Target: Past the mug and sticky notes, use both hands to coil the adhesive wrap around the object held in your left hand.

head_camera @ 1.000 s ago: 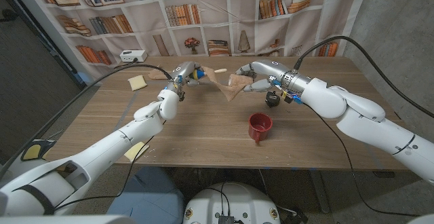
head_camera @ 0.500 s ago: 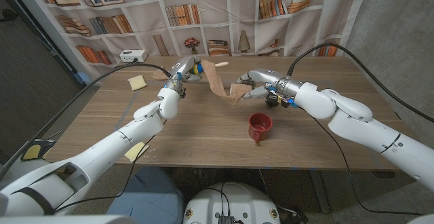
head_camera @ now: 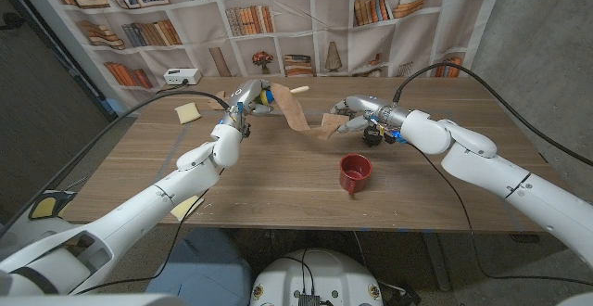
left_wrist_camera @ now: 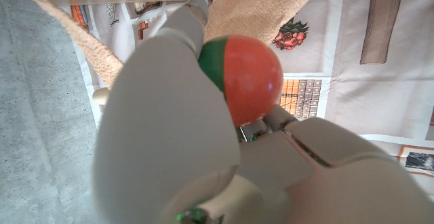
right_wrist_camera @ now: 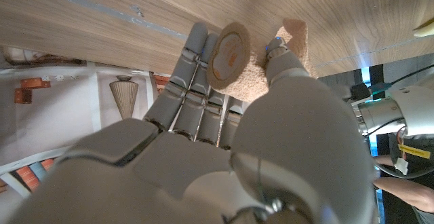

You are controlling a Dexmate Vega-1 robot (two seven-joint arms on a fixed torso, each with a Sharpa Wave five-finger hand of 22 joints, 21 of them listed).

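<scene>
Over the tabletop (head_camera: 278, 172), beyond the mug (head_camera: 355, 172), left hand (head_camera: 248, 96) fingers grip the ball (left_wrist_camera: 243, 75), right hand (head_camera: 350, 113) pinches the wrap roll (right_wrist_camera: 229, 47); mid-coil, next likely another pass around.

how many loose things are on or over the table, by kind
red mug: 1
yellow sticky note pads: 2, the second at the near edge
tan adhesive wrap roll with its strip: 1
multicoloured toy in the left hand: 1
small dark object under the right hand: 1
total: 6
</scene>
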